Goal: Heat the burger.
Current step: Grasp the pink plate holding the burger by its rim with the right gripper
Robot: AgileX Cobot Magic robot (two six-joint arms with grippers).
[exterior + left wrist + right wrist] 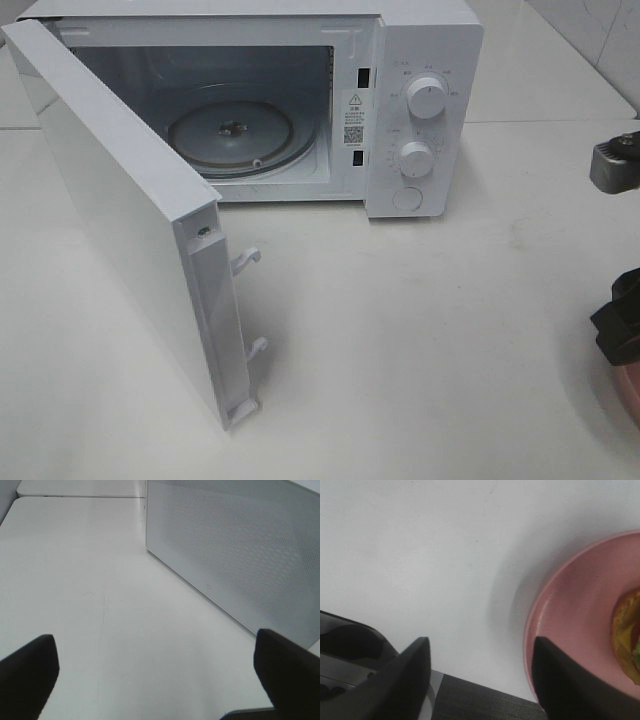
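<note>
My left end effector (155,647) hung high over the white worktop (90,580). Its two dark fingers were spread wide with nothing between them. The perforated outer face of the microwave door (235,555) stood near, ahead of it. From the high camera, that door was swung open toward the left, standing on edge, with its latch hooks (246,260) jutting over the worktop.

Behind it sat the white microwave (430,30), its cavity showing a round glass turntable (230,135) lying flat. On the control panel, an upper knob (428,97) sat above a lower knob (415,157).

At the far right, my right end effector (481,647) was over the worktop with its fingers parted, gripping nothing. One finger (560,680) overlapped the rim of the pink plate (570,605). The burger (626,635) lay on that plate, well apart from the microwave. Only a sliver of it showed: brown bun, a little green and red. It was too cut off to tell its long axis or which way it faced.
</note>
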